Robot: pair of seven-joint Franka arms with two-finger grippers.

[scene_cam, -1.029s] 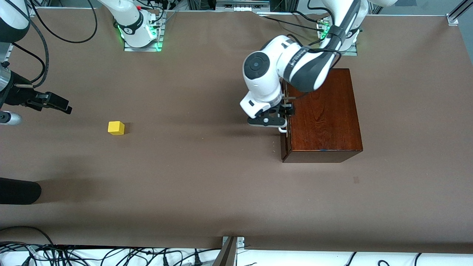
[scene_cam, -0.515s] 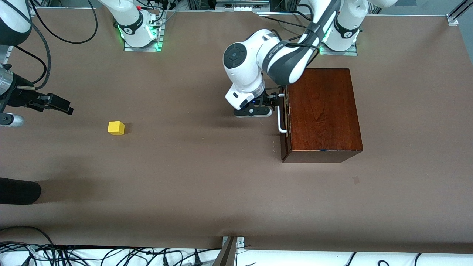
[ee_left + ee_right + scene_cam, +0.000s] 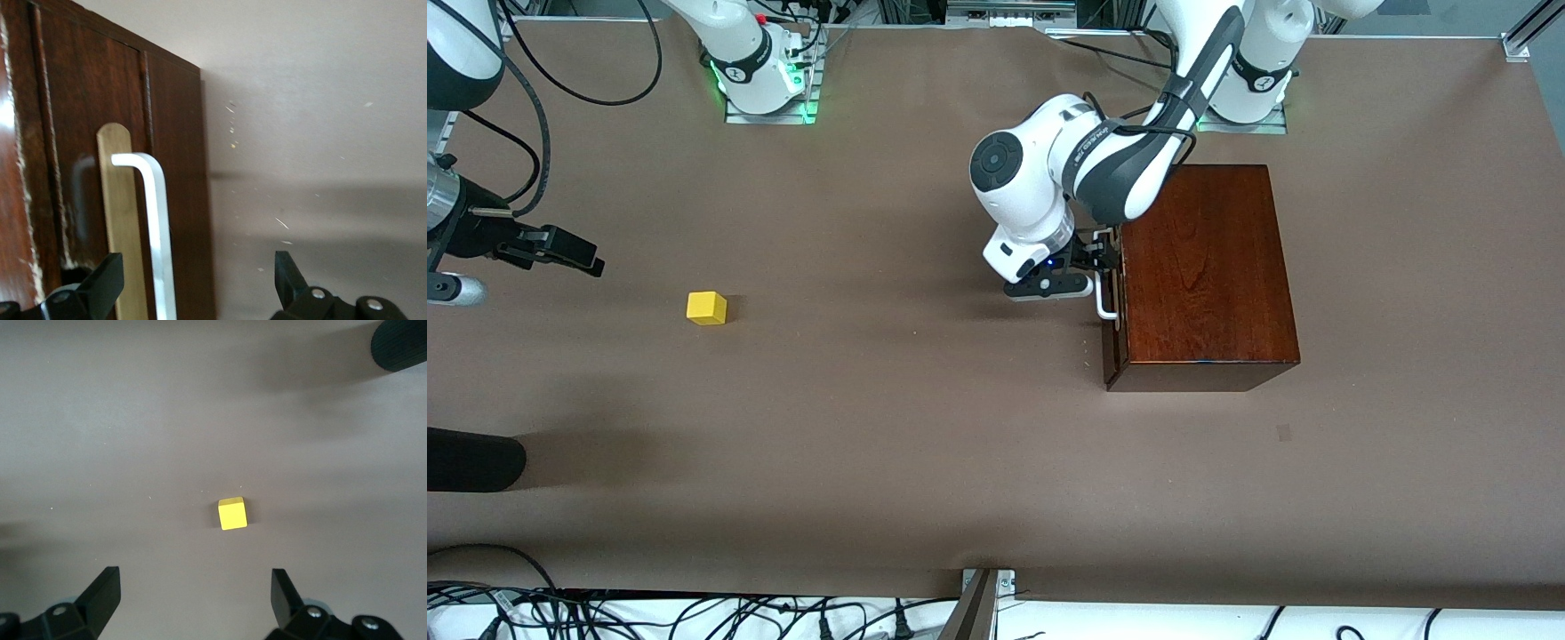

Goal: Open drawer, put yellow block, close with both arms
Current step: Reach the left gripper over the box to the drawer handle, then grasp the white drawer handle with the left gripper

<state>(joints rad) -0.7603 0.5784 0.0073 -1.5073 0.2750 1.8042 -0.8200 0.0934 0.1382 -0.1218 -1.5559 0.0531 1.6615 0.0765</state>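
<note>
Grippers first, as the front view showed them: the left gripper (image 3: 1096,267) hung at the dark front of the drawer (image 3: 1110,293), right at the white loop handle (image 3: 1104,298), its fingers spread apart with the handle between them and not yet clamped. The drawer sat fully pushed into the glossy mahogany box (image 3: 1205,267), which stood on the brown counter (image 3: 925,444) toward the left arm's end. The right gripper (image 3: 560,249) was open too and empty, up over the counter at the right arm's end, that arm waiting. The yellow block (image 3: 706,308) lay on the counter by itself, well apart from the box and toward the right arm's end. A dark rounded object (image 3: 471,459) jutted in at the counter's edge, nearer to the camera than the block. From the left wrist view, the left gripper (image 3: 193,287) stood wide open, one finger against the reddish-brown drawer front (image 3: 87,133) and the other out over the bare counter (image 3: 320,100); the white handle (image 3: 157,227), mounted beside a pale wooden strip (image 3: 120,213), ran down between the two fingers. From the right wrist view, the right gripper (image 3: 193,597) was spread wide above the counter, with the yellow block (image 3: 232,513) resting flat below it and untouched.
</note>
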